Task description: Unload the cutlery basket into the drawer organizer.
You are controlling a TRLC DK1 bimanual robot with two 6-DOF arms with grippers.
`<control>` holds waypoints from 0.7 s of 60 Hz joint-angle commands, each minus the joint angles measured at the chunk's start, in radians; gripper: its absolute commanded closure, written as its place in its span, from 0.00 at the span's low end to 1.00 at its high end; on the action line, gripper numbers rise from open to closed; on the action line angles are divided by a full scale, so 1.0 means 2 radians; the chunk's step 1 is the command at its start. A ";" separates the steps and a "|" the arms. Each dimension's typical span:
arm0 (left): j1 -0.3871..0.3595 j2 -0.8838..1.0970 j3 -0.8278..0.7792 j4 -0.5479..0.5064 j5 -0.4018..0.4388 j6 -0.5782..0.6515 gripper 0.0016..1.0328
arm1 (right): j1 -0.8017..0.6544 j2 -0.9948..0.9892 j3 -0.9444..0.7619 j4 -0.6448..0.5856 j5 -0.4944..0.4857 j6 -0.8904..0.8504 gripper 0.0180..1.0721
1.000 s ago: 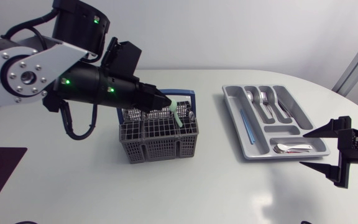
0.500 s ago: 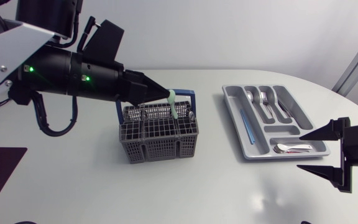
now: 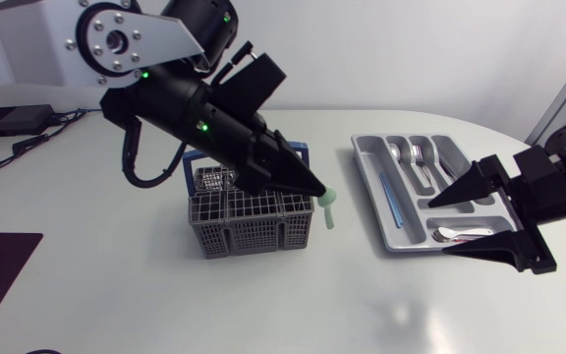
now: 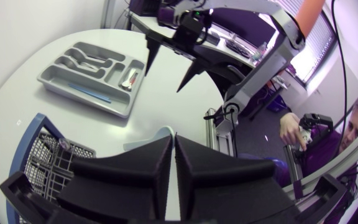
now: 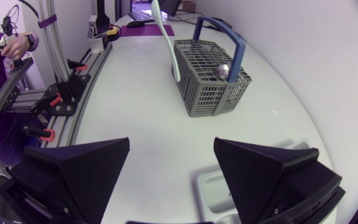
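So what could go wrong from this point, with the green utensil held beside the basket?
The left claw holds the pale green utensil only at its fingertips, so it might slip out in transit. The open right claw sits at the organizer, so the arms could collide there.

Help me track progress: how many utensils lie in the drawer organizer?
At least 5 visible: a spoon, a fork and another utensil in adjacent lengthwise slots, a blue utensil in the long slot, another spoon in the crosswise one. The right hand may hide more.
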State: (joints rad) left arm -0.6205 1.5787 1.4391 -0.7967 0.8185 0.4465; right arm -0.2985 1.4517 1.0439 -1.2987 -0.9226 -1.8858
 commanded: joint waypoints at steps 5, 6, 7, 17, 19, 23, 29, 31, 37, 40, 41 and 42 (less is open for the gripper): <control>-0.020 0.031 0.035 -0.039 0.030 0.088 0.97 | 0.048 0.053 0.050 -0.046 -0.017 -0.005 0.07; -0.023 0.031 0.037 -0.040 0.031 0.090 0.97 | 0.053 0.057 0.056 -0.051 -0.020 -0.005 0.07; -0.026 0.033 0.037 -0.040 0.032 0.092 0.97 | 0.056 0.062 0.060 -0.055 -0.022 -0.005 0.07; -0.042 0.061 0.068 -0.051 0.046 0.097 0.97 | 0.099 0.076 0.084 -0.071 -0.044 0.003 0.11; -0.043 0.067 0.077 -0.053 0.049 0.097 0.97 | 0.107 0.073 0.083 -0.071 -0.049 0.009 0.13; -0.040 0.077 0.088 -0.054 0.059 0.094 0.97 | 0.126 0.056 0.067 -0.050 -0.050 0.031 0.17; -0.034 0.089 0.101 -0.056 0.073 0.088 0.97 | 0.155 0.000 0.010 0.081 -0.045 0.141 0.18; -0.032 0.091 0.103 -0.056 0.075 0.086 0.97 | 0.162 -0.018 -0.010 0.126 -0.042 0.177 0.18; -0.027 0.096 0.107 -0.056 0.085 0.080 0.97 | 0.178 -0.052 -0.049 0.192 -0.039 0.227 0.27; -0.026 0.097 0.108 -0.056 0.087 0.079 0.97 | 0.182 -0.052 -0.055 0.193 -0.039 0.227 0.35; -0.026 0.097 0.108 -0.056 0.087 0.079 0.97 | 0.185 -0.054 -0.056 0.194 -0.039 0.227 0.39; -0.025 0.097 0.108 -0.056 0.087 0.079 0.97 | 0.186 -0.054 -0.058 0.195 -0.039 0.227 0.41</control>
State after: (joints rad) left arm -0.6804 1.7523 1.6222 -0.8932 0.9649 0.6060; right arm 0.0593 1.3544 0.9695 -0.9302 -0.9985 -1.4902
